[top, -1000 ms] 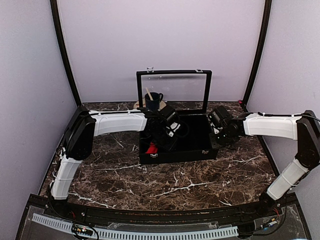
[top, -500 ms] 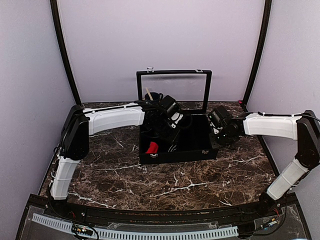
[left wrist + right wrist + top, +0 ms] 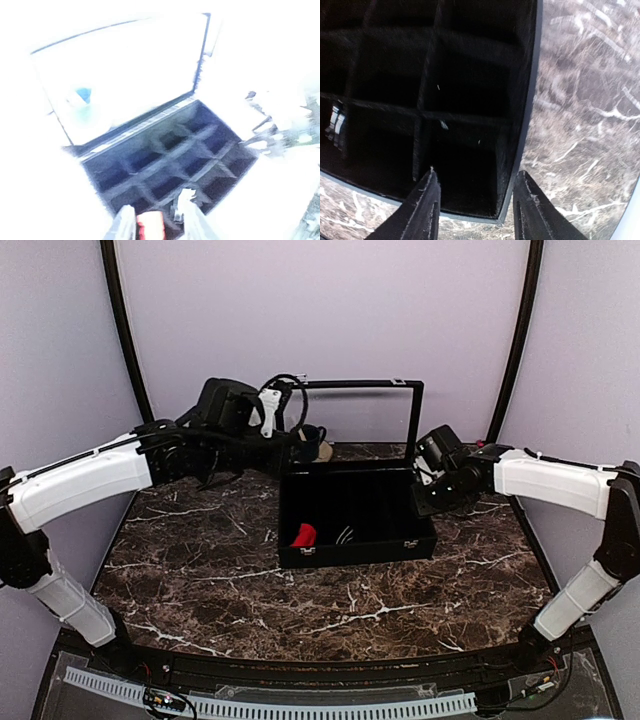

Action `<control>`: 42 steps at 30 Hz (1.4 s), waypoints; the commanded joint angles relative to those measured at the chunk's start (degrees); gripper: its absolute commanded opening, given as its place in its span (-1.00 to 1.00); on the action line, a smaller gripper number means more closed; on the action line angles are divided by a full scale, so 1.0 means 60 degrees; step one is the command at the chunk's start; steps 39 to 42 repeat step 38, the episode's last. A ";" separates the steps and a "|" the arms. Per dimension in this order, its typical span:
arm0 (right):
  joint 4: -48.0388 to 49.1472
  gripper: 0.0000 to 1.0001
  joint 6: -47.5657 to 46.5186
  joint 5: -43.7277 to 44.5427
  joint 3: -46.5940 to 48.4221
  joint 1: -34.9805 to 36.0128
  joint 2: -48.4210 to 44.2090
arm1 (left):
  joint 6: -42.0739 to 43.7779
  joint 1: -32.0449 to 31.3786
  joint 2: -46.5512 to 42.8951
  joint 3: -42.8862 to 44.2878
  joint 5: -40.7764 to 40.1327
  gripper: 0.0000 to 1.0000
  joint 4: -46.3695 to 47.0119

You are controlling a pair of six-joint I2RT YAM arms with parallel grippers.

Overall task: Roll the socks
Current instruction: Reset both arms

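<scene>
The red sock lies in the front-left compartment of the open black box, with a small white piece in the compartment beside it. My left gripper hangs above and left of the box, clear of it. In the washed-out left wrist view, the left gripper has its fingers apart, and the sock shows far below between them, not held. My right gripper is at the box's right end. The right gripper is open, straddling the box wall at a corner compartment.
The box's clear lid stands upright at the back. A dark blue mug sits behind the box's left corner, close to my left gripper, and shows through the lid. The enclosure's pale walls stand around the marble table.
My left arm has lifted out of the box and swung back to the left, leaving the red sock in its compartment. Both grippers have opened wider. The right gripper has risen a little and shifted sideways.
</scene>
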 commanded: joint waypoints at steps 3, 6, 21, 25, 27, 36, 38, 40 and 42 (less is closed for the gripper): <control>0.0635 -0.04 -0.0145 0.1221 0.0568 -0.0094 -0.0715 | -0.0343 0.0575 -0.2305 -0.3199 -0.2914 -0.17 0.2192; 0.1049 -0.04 -0.0286 0.1588 0.0479 -0.0681 -0.0794 | -0.0243 0.1058 -0.3300 -0.4669 -0.3472 -0.09 0.3213; 0.4571 0.53 -0.1255 0.3001 -0.1712 -0.3551 -0.2032 | 0.1567 0.3574 -0.4487 -0.7560 -0.2957 0.09 0.5411; 0.4260 0.64 -0.0925 0.3628 -0.1826 -0.3567 -0.1887 | 0.1706 0.4027 -0.4409 -0.7844 -0.2548 0.12 0.5376; 0.4002 0.66 -0.0635 0.3706 -0.1876 -0.3567 -0.1866 | 0.1721 0.4122 -0.4418 -0.7954 -0.2458 0.12 0.5323; 0.4145 0.63 -0.0067 0.3713 -0.2769 -0.3567 -0.2721 | 0.1642 0.4203 -0.4513 -0.8432 -0.2302 0.14 0.5460; 0.4181 0.67 0.0017 0.3772 -0.2872 -0.3574 -0.2833 | 0.1635 0.4213 -0.4516 -0.8521 -0.2255 0.14 0.5513; 0.4181 0.67 0.0017 0.3772 -0.2872 -0.3574 -0.2833 | 0.1635 0.4213 -0.4516 -0.8521 -0.2255 0.14 0.5513; 0.4181 0.67 0.0017 0.3772 -0.2872 -0.3574 -0.2833 | 0.1635 0.4213 -0.4516 -0.8521 -0.2255 0.14 0.5513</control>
